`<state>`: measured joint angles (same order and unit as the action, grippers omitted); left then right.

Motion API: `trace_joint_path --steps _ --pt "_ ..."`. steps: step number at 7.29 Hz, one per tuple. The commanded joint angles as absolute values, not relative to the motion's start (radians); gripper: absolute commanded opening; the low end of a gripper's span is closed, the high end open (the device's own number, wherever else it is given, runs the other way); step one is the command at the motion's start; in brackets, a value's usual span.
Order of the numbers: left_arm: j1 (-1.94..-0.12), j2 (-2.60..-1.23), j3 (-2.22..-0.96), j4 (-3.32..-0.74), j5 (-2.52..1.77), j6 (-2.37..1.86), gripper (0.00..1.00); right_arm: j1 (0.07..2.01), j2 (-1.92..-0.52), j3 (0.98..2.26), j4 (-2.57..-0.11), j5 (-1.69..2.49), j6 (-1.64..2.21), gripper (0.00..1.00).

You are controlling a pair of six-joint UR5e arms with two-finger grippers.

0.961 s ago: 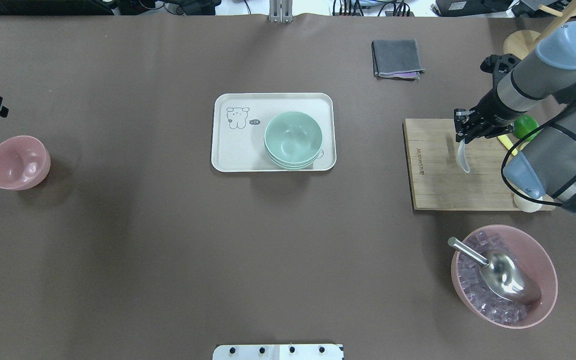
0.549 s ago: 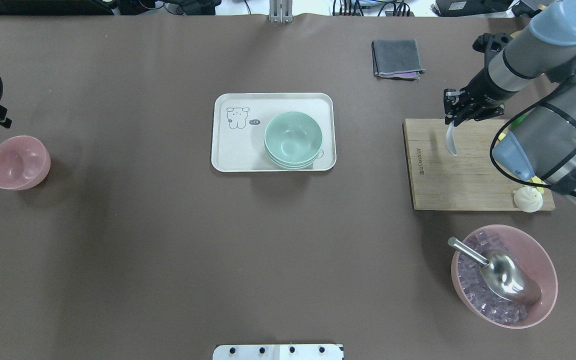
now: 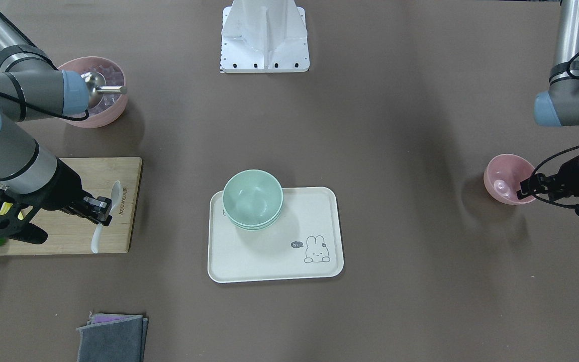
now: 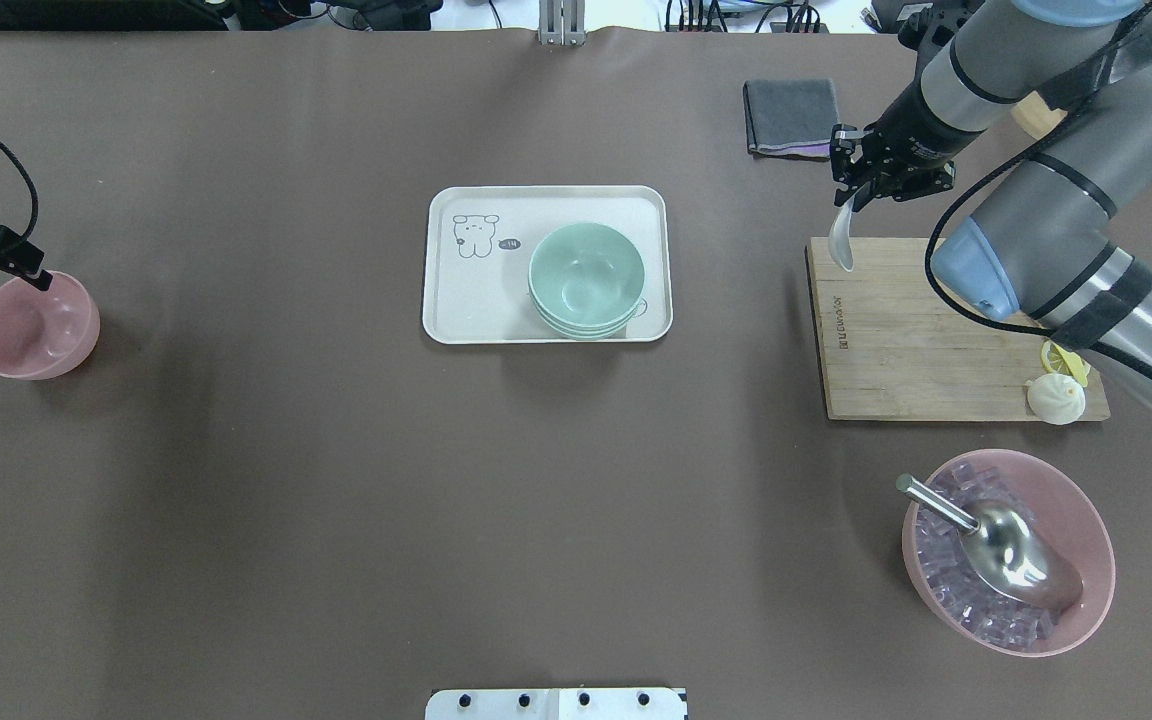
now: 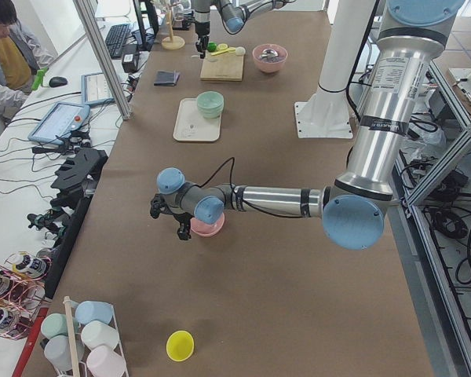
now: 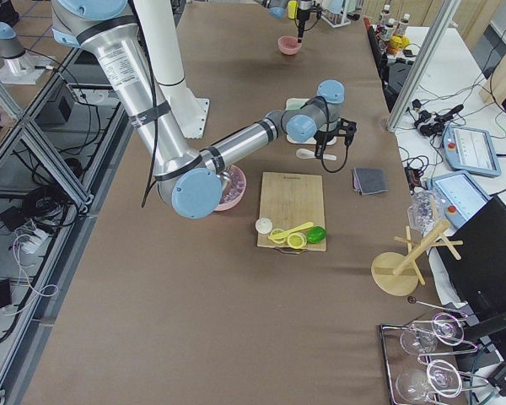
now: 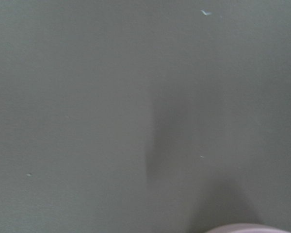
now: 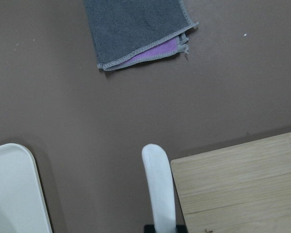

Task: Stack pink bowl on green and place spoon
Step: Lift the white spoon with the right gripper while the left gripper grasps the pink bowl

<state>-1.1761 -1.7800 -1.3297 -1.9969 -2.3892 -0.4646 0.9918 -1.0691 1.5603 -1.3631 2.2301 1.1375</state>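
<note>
The small pink bowl (image 4: pixel 34 328) sits alone on the table's left side and also shows in the front view (image 3: pixel 504 179). My left gripper (image 4: pixel 33 276) hovers at its far rim, seemingly open; no fingers show in the left wrist view, only a sliver of the bowl (image 7: pixel 242 228). Mint-green bowls (image 4: pixel 586 275) sit stacked on the white tray (image 4: pixel 476 305). My right gripper (image 4: pixel 858 185) is shut on the handle of the white spoon (image 4: pixel 842 242), held above the cutting board's far left corner, scoop pointing toward me. The spoon also shows in the right wrist view (image 8: pixel 157 187).
The wooden cutting board (image 4: pixel 916 340) carries a white bun (image 4: pixel 1056 398) and a lemon slice. A larger pink bowl (image 4: pixel 1086 520) holds ice cubes and a steel scoop (image 4: pixel 1001 545). A folded grey cloth (image 4: pixel 794 115) lies beyond the board.
My right gripper has carried the spoon left and away from me, from over the board's middle to its far left corner. My left gripper has moved to the pink bowl's rim.
</note>
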Motion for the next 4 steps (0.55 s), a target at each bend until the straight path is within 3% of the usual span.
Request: trace_joint_path --steps 1,3,4 --pt "-1.172 -1.757 -1.324 -2.003 -2.41 -0.456 0.87 0.988 -1.063 1.56 -1.364 2.23 1.149 0.0" --pt "-1.172 -1.729 -1.35 -2.003 -2.361 -0.456 0.7 0.988 -1.06 1.56 -1.364 2.232 1.15 0.0" --pt "-1.172 -1.729 -1.351 -2.002 -2.359 -0.457 0.16 0.988 -1.06 1.56 -1.364 2.233 1.152 0.0"
